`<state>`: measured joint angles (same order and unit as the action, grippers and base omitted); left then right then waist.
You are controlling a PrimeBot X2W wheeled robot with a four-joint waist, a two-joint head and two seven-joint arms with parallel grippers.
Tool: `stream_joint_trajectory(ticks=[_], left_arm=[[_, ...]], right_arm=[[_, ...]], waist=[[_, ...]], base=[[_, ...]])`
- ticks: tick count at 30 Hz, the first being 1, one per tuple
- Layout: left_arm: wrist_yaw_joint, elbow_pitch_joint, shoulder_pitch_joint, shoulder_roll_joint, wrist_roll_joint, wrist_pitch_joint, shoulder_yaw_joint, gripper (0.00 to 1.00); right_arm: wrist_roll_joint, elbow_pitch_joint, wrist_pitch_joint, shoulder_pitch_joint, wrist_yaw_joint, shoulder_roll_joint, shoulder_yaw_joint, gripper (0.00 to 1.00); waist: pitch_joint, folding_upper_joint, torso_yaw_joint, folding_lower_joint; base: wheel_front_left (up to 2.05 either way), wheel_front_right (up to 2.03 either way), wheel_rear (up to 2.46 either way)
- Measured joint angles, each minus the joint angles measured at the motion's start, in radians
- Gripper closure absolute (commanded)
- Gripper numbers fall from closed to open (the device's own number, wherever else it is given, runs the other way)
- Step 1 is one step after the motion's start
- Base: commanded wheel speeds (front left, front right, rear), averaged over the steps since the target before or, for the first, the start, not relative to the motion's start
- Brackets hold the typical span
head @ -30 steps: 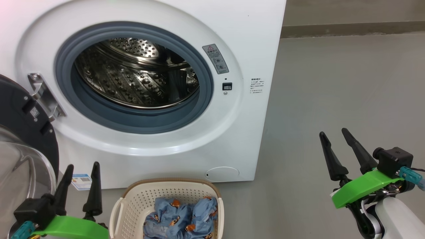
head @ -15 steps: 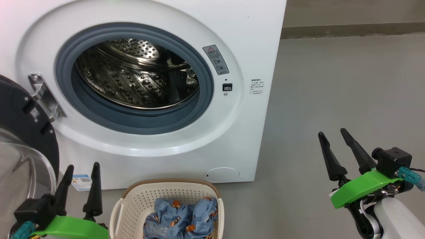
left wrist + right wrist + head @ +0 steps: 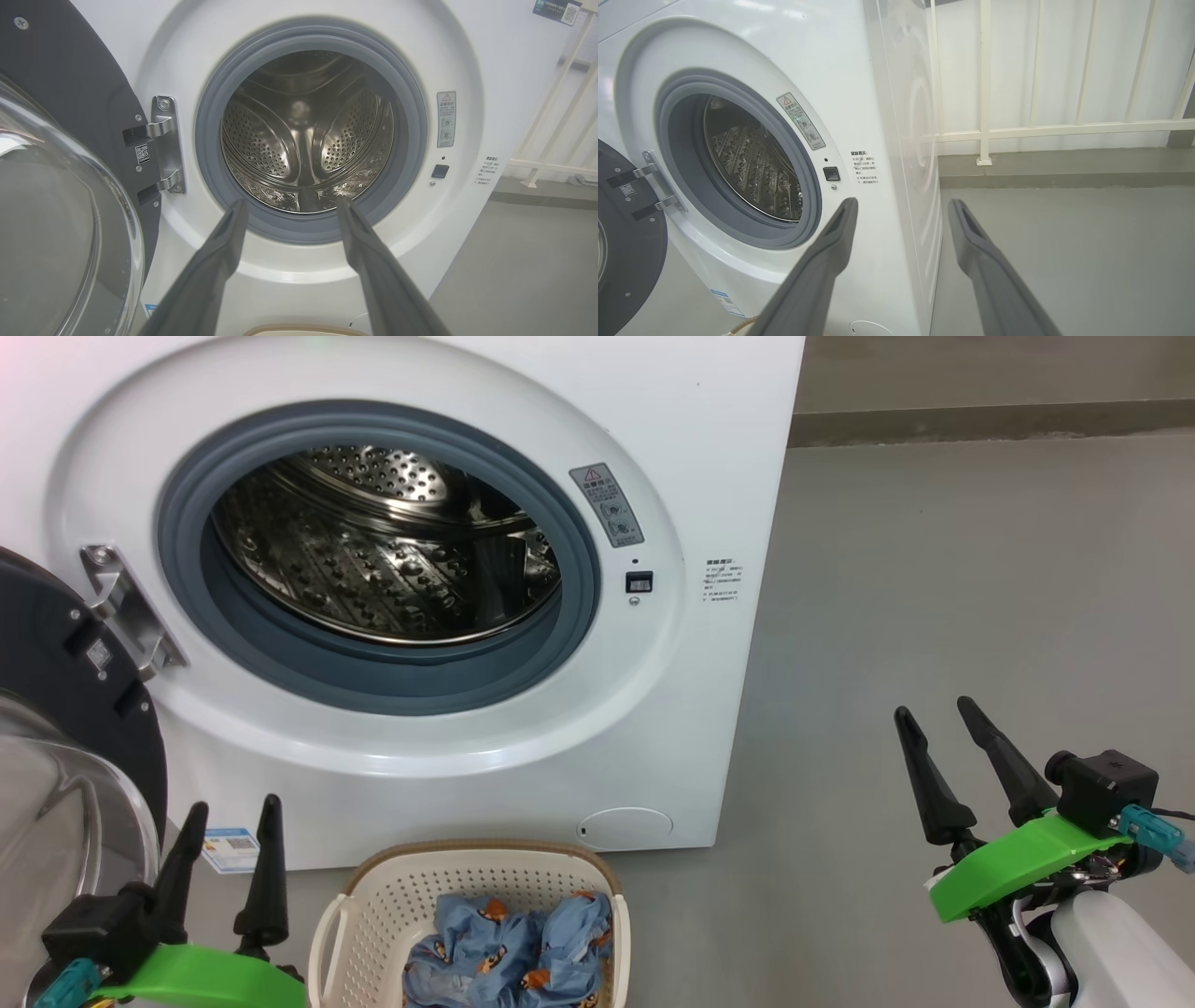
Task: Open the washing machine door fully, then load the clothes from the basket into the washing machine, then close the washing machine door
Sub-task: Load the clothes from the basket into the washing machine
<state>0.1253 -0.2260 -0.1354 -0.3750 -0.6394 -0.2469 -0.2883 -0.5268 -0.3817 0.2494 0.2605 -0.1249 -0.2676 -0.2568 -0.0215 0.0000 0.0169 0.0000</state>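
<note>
Running off the head view's edges: door (image 3: 56, 653), basket (image 3: 467, 885), clothes (image 3: 509, 954).

Warning-triangle label (image 3: 608, 505) on washing machine (image 3: 719, 457)

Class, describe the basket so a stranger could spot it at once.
Find the big white washing machine, door open. On the grey floor before it stands the basket. It alone is cream perforated plastic with a brown rim, holding light blue printed clothes.
</note>
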Motion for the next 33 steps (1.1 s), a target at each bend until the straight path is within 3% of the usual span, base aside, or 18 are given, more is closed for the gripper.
stream_joint_trajectory(ticks=[33], left_arm=[[0.027, -0.012, 0.000, 0.002, 0.025, -0.001, -0.015, 0.00]], right_arm=[[0.000, 0.000, 0.000, 0.000, 0.000, -0.002, -0.012, 0.00]], waist=[[0.043, 0.0000, -0.016, 0.0000]], base=[[0.00, 0.00, 0.00]])
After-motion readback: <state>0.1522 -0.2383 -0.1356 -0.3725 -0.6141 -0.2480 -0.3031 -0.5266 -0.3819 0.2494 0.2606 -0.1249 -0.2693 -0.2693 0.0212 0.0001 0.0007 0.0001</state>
